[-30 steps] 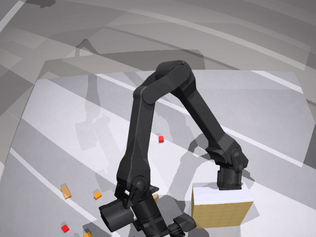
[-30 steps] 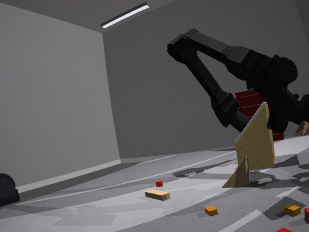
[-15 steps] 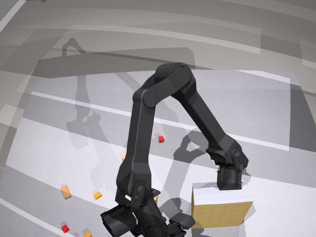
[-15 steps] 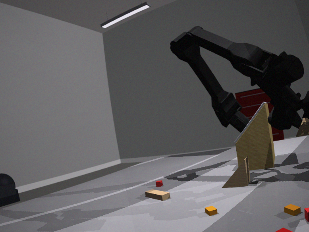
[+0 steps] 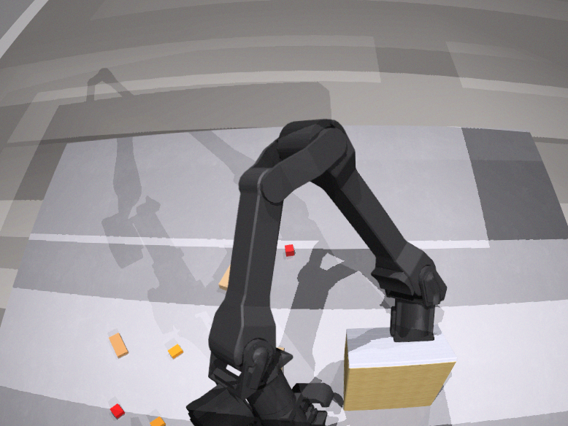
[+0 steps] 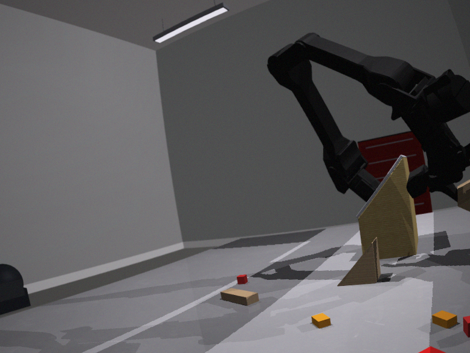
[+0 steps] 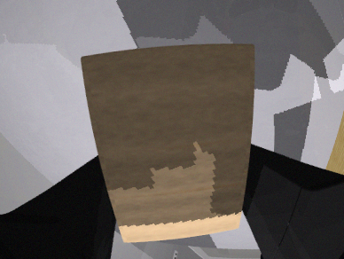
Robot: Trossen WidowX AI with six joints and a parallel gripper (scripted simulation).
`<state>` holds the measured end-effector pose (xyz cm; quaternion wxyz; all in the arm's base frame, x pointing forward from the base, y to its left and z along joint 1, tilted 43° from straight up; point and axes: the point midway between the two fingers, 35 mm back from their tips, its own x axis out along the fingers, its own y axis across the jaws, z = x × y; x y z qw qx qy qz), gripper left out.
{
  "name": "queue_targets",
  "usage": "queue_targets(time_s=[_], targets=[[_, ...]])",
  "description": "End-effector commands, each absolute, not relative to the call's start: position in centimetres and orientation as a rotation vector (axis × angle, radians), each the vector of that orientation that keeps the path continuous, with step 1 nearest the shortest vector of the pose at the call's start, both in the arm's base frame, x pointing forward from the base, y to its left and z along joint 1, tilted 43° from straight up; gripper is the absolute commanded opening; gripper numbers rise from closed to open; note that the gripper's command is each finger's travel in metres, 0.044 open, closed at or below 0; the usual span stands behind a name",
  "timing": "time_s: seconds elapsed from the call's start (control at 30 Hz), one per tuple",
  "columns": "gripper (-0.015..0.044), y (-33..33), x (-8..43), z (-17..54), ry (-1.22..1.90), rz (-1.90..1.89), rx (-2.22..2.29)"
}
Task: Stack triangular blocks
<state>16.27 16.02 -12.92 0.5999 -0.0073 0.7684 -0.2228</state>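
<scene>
wooden tri block (image 6: 361, 268) upright w/ slope facing left in ext. view; gripper (image 7: 171, 152) clamping other block (image 7: 173, 120).

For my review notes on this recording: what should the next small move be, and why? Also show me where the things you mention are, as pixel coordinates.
I'd move the held triangular block (image 6: 463, 196) (image 7: 177, 115) sideways, raised, toward the standing triangular block (image 6: 363, 268), before lowering: the exterior view shows them apart, with the standing block's slope uncovered.
</scene>
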Motion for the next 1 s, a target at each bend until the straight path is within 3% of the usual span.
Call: queue_targets(time_s=[0.0, 0.97], targets=[[0.0000, 16.37, 16.36, -12.94, 1.789, -0.407, -0.152], [0.0000, 17.30, 15.91, -13.13, 1.770, 0.268, -1.071]])
